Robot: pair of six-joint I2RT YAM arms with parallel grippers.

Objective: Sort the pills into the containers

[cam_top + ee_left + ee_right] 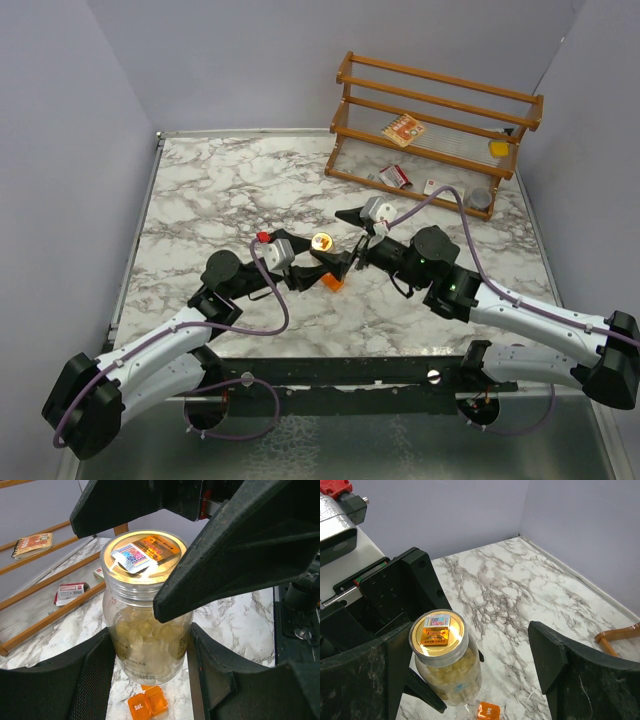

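The clear jar (147, 615) holds tan-yellow pills and has a gold lid with a sticker. My left gripper (150, 680) is shut on its body, and it seems to hang well above the marble. In the top view the jar (322, 241) is mid-table, with my left gripper (325, 262) around it. The tiny orange box (148, 703), marked "Sat.", lies on the table below the jar; it also shows in the top view (334, 283) and in the right wrist view (488, 711). My right gripper (470, 645) is open wide around the jar (445, 665), whose lid is near its left finger.
A wooden rack (440, 110) stands at the back right with a red-and-white packet (403, 131) and a yellow item (498, 148) on it. Another packet (394, 177) and a grey round tin (480, 199) lie on its lowest shelf. Walls close the left, back and right sides.
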